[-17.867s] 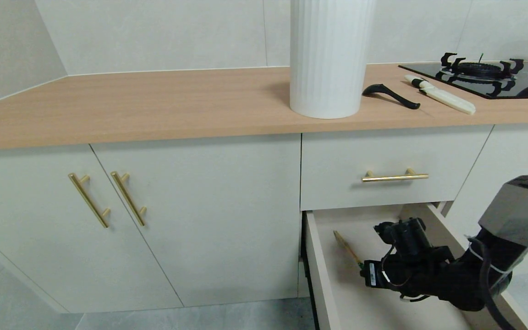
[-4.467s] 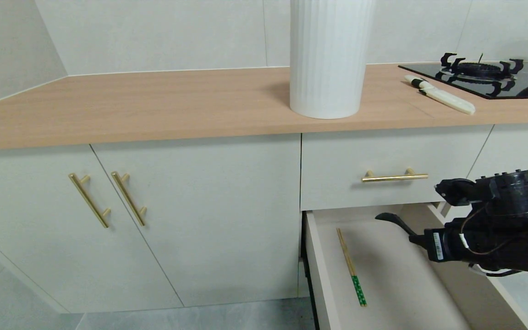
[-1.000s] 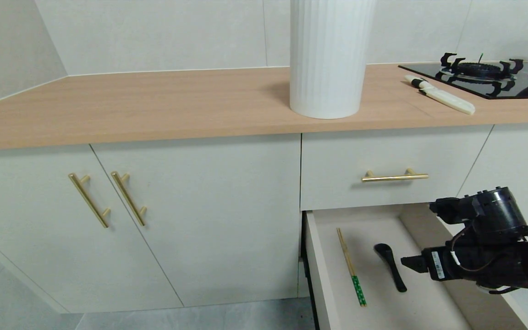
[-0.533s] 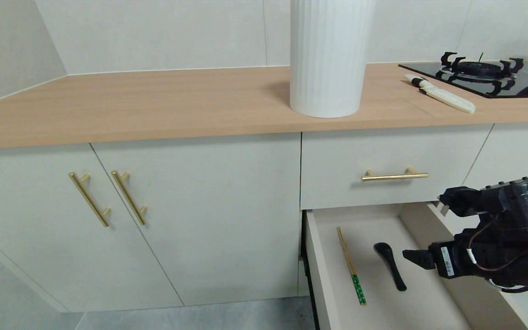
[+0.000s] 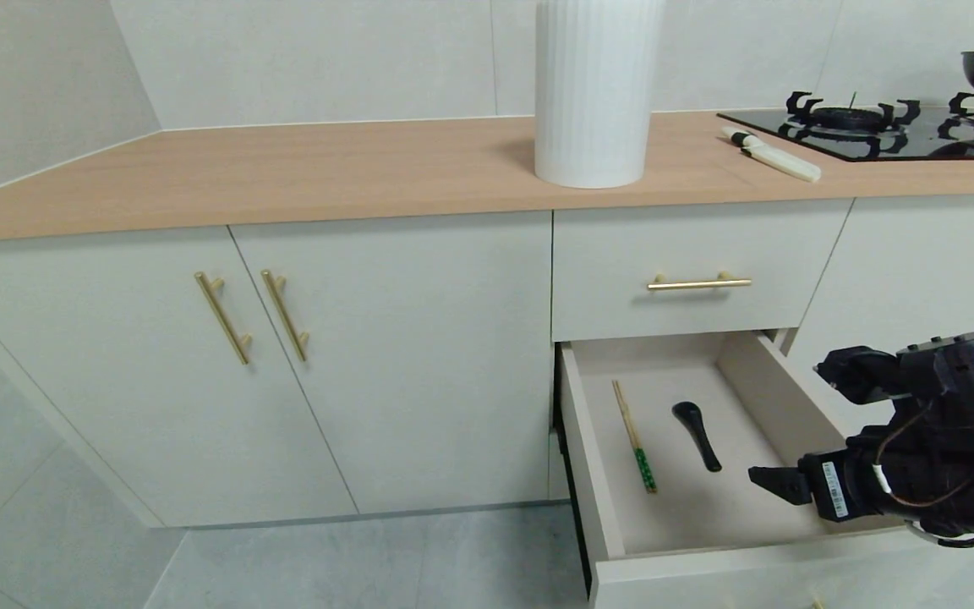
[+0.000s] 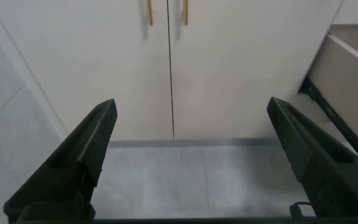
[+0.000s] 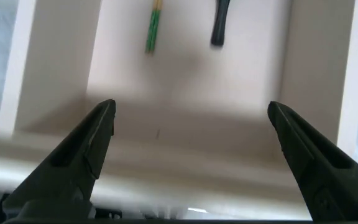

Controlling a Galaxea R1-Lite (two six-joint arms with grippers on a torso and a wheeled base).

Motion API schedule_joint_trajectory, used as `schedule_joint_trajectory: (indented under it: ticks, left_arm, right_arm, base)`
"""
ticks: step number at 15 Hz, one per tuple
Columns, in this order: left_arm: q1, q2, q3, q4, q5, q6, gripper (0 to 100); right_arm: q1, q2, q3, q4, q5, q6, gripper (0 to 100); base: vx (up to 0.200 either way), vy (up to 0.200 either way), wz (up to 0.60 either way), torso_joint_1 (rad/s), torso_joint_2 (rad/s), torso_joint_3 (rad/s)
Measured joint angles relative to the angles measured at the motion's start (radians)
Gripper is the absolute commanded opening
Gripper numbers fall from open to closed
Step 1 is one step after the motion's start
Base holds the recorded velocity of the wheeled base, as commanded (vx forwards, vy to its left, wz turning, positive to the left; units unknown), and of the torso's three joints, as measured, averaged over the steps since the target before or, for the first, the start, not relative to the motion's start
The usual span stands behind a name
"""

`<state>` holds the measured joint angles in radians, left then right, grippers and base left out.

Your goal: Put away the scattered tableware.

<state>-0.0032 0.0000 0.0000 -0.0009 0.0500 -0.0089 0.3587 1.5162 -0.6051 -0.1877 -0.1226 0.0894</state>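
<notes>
On the desk lay a knife (probably light, stiff, slick; take its handle); the right gripper had its fingers wide.

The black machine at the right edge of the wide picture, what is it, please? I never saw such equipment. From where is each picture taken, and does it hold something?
It is the right arm of a two-armed robot; a camera on its head took the wide picture. The other two pictures come from cameras on its wrists, so each shows its own claw's two dark fingers. The right claw is open and empty by the open drawer, where chopsticks and a black spoon lie side by side, not touching. The left claw, also open and empty, faces the cupboard doors. On the wooden counter a tall white container stands and a knife lies near the stove.
</notes>
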Motion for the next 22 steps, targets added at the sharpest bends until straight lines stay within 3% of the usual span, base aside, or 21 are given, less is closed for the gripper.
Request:
schedule_joint_trajectory:
  ticks: [8, 13, 22]
  left_arm:
    - [0.0, 0.0, 0.0, 0.0, 0.0, 0.001, 100]
    - [0.0, 0.0, 0.0, 0.0, 0.0, 0.001, 100]
    - [0.0, 0.0, 0.0, 0.0, 0.0, 0.001, 100]
  right_arm:
    - [0.093, -0.056, 0.007, 0.096, -0.004, -0.002, 100]
    - [0.185, -0.101, 0.015, 0.301, 0.002, -0.087, 100]
    - [0.223, -0.004, 0.046, 0.293, -0.005, -0.124, 100]
  base:
    - [0.0, 0.0, 0.0, 0.0, 0.0, 0.0]
    - [0.0, 0.0, 0.0, 0.0, 0.0, 0.0]
    - [0.0, 0.0, 0.0, 0.0, 0.0, 0.0]
